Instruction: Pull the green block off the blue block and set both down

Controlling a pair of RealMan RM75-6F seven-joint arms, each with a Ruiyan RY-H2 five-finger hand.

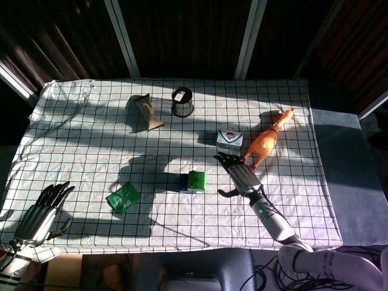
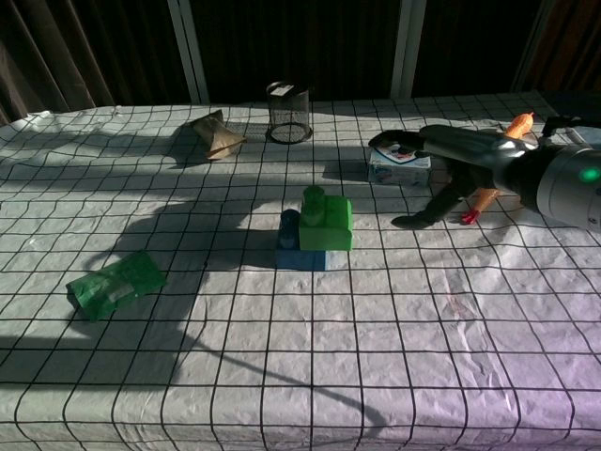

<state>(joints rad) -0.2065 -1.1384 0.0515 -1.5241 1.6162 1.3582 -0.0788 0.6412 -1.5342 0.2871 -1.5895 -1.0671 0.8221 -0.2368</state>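
checked tablecloth spread across the whole table, half in sun, half in long shadow. right hand out over the cloth, between the blocks and the rubber chicken, fingers spread and flat, thumb out to the side, holding nothing; in the chest view hanging above the small white-and-blue box, partly covering it. left hand at the near left corner of the table, fingers apart and straight, nothing in it, well apart from everything. green block still seated on the blue block near the middle of the cloth, the pair standing untouched, blue showing below and to the left. green packet lying flat left of the blocks. black mesh cup upright at the far side, crumpled brown bag just beside it.
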